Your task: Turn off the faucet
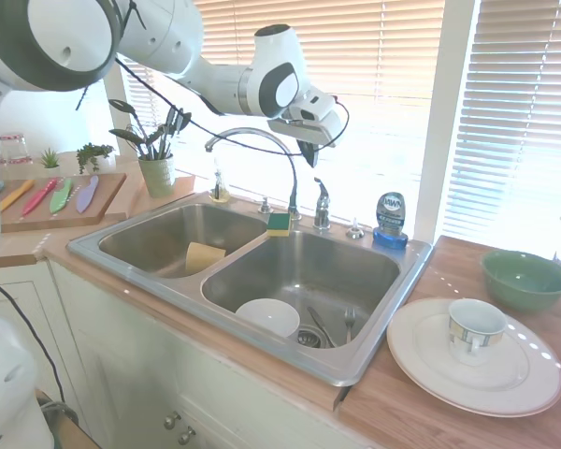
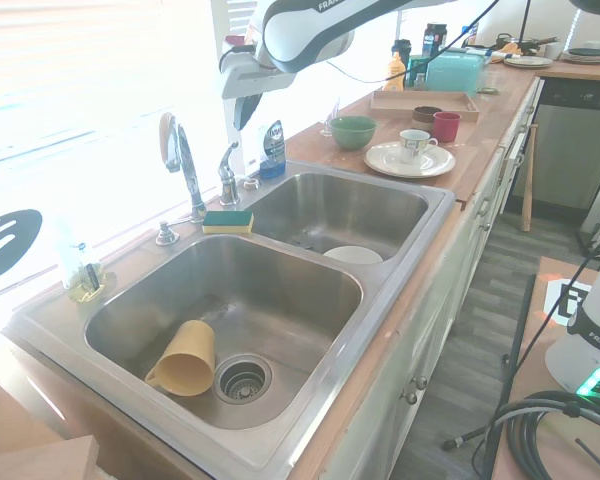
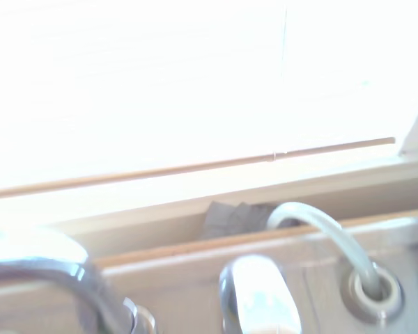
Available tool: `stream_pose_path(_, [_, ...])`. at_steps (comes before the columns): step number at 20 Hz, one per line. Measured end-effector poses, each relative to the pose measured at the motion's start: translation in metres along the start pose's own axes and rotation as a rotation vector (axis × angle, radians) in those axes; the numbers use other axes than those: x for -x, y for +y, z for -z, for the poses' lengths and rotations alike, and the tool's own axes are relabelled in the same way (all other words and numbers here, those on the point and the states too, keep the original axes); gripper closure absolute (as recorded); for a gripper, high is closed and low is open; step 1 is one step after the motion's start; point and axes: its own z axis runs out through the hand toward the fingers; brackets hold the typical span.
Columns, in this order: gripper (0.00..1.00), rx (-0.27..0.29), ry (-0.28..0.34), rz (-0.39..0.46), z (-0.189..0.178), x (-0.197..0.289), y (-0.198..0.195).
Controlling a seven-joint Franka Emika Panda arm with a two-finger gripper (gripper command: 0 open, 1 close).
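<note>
The chrome faucet [image 1: 262, 133] [image 2: 187, 165] rises behind the divider of the double sink, and its gooseneck spout arches over toward the left basin. Its small lever handle [image 1: 322, 201] [image 2: 227, 165] stands upright just to the spout's right. My gripper [image 1: 310, 159] [image 2: 242, 118] hangs in the air a short way above the handle, pointing down, apart from it. Its fingers look shut with nothing between them. In the wrist view, the blurred handle [image 3: 258, 296] and part of the spout [image 3: 70, 271] show close by. No stream of water is visible.
A blue soap bottle [image 1: 390, 220] stands right of the handle, and a green-yellow sponge [image 1: 279, 223] lies at the spout's base. A yellow cup [image 1: 204, 255] and a white bowl [image 1: 267, 316] lie in the basins. The window blinds are close behind. A plate with a mug [image 1: 475, 351] and a green bowl [image 1: 525, 278] sit on the right counter.
</note>
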Motion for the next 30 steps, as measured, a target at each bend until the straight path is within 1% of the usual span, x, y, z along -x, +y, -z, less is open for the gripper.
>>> stream_pose_path(6, [1.00,0.043,-0.036,0.005,-0.023,0.003,-0.007])
stream_pose_path(13, [1.00,0.069,-0.069,0.015,-0.037,0.016,-0.008])
stream_pose_path(23, [1.00,0.150,-0.140,0.040,-0.061,0.039,0.009])
stream_pose_path(30, [1.00,0.155,-0.145,0.040,-0.056,0.041,0.013])
